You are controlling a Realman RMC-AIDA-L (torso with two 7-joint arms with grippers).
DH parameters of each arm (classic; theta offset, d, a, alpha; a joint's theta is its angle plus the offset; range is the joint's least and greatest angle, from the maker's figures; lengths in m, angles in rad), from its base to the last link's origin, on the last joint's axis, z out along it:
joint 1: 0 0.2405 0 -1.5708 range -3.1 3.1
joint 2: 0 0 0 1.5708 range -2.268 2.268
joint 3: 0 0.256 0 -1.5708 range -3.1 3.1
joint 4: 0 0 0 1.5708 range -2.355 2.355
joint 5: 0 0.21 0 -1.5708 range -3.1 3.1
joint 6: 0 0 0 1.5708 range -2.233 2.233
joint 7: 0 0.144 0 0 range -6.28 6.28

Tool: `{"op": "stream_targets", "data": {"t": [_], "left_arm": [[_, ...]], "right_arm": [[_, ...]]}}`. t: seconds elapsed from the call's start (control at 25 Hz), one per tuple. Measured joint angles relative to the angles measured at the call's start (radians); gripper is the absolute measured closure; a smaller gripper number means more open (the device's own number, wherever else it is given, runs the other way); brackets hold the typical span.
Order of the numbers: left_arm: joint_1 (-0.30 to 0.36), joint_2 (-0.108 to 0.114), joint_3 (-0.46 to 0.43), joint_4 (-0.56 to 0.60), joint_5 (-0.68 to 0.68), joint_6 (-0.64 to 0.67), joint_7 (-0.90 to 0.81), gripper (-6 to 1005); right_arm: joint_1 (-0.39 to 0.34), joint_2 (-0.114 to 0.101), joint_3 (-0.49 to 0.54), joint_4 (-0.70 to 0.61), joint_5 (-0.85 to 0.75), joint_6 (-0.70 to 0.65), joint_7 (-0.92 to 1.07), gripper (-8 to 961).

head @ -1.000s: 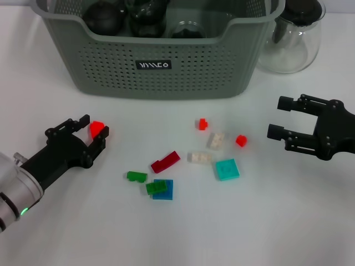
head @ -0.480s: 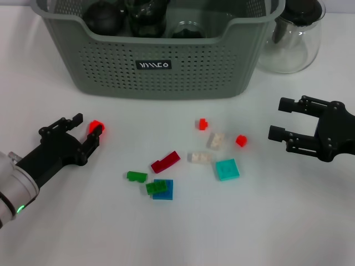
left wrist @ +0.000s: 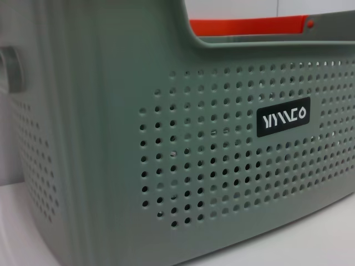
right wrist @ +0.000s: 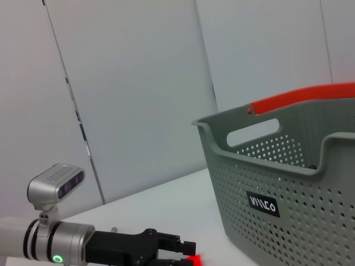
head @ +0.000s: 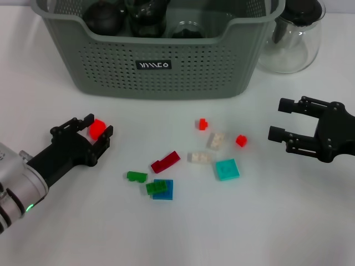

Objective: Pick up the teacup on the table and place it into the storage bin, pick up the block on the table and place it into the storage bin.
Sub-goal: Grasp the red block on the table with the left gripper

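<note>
The grey-green storage bin (head: 166, 66) stands at the back of the table; it also fills the left wrist view (left wrist: 211, 166) and shows in the right wrist view (right wrist: 288, 194). Dark round vessels (head: 105, 18) lie inside it; no teacup stands on the table. A small red block (head: 97, 128) lies on the table left of centre. My left gripper (head: 91, 134) is open, with one finger on each side of this block; it also shows in the right wrist view (right wrist: 166, 245). My right gripper (head: 277, 117) is open and empty at the right.
A clear glass carafe (head: 294, 39) with a black lid stands right of the bin. Several loose blocks lie mid-table: small red ones (head: 202, 124), white ones (head: 217, 139), a teal plate (head: 227, 169), a dark red piece (head: 165, 162), green ones (head: 136, 176), a blue plate (head: 165, 191).
My left gripper drew back to the left, then came forward again, so the red block now sits between its fingers. The right arm has not moved.
</note>
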Motion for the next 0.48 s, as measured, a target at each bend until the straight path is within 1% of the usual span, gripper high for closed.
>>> {"op": "stream_targets", "data": {"t": [0.28, 0.48], "left_arm": [[-0.022, 0.0, 0.001, -0.01, 0.0, -0.059, 0.001, 508], [-0.026, 0.002, -0.002, -0.018, -0.005, -0.058, 0.001, 508]], "right_arm": [[-0.003, 0.0, 0.0, 0.004, 0.0, 0.005, 0.0, 189], [-0.003, -0.005, 0.0, 0.015, 0.0, 0.007, -0.002, 188]]}}
